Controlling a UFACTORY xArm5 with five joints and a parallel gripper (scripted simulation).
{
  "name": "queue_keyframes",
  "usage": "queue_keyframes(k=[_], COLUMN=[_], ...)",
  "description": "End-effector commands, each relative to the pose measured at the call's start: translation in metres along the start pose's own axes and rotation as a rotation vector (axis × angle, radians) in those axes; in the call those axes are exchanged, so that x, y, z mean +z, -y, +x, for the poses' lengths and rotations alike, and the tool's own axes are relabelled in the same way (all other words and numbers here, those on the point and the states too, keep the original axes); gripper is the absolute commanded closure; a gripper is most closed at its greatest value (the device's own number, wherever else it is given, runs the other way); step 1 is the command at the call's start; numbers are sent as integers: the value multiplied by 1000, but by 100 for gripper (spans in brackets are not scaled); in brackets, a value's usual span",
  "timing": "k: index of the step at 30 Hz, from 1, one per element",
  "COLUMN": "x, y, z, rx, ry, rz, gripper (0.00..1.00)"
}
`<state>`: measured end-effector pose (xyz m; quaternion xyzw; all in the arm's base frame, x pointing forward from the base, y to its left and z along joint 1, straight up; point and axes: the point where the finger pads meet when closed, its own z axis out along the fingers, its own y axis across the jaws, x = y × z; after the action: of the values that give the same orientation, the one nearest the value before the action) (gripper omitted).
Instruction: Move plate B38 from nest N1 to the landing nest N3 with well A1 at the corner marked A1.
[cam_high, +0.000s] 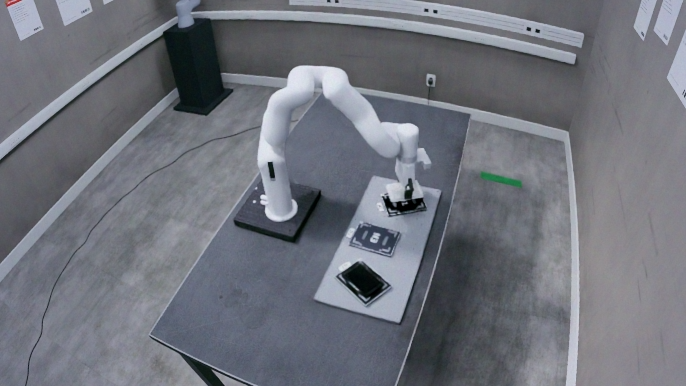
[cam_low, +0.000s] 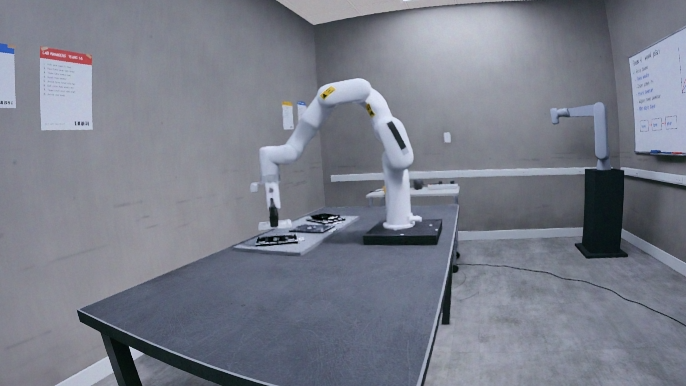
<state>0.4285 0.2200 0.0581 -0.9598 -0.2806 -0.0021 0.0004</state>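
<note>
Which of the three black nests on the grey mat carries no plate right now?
The middle nest: only white locator marks show, while the others carry a dark plate.

White arm [cam_low: 345, 95], yellow stickers, black claw [cam_low: 273, 218]

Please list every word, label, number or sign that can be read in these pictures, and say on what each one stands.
None can be read with certainty.
Red-topped poster: lines too small.
Whiteboard: handwriting blurred.
Wall papers: print too small.
Yellow stickers on the arm: symbol unclear.
Nest signs on the deck: too small.
Plate in the end effector: label not legible.
</note>
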Motion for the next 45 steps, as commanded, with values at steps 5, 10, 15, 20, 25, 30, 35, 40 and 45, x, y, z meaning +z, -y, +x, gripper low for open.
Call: queue_keyframes(k=[5,10,15,20,25,30,35,40,45], x=[-14,-22,-31,-39,-44,-52,-53,-53,-53], y=[0,0,0,0,0,0,0,0,-7], z=[1,1,1,1,1,1,1,1,-6], rx=[0,0,0,0,0,0,0,0,67], ry=[-3,-3,-3,-3,-3,-3,-3,-3,-3], rz=[1,1,1,1,1,1,1,1,1], gripper=[100,100,100,100,100,100,100,100,100])
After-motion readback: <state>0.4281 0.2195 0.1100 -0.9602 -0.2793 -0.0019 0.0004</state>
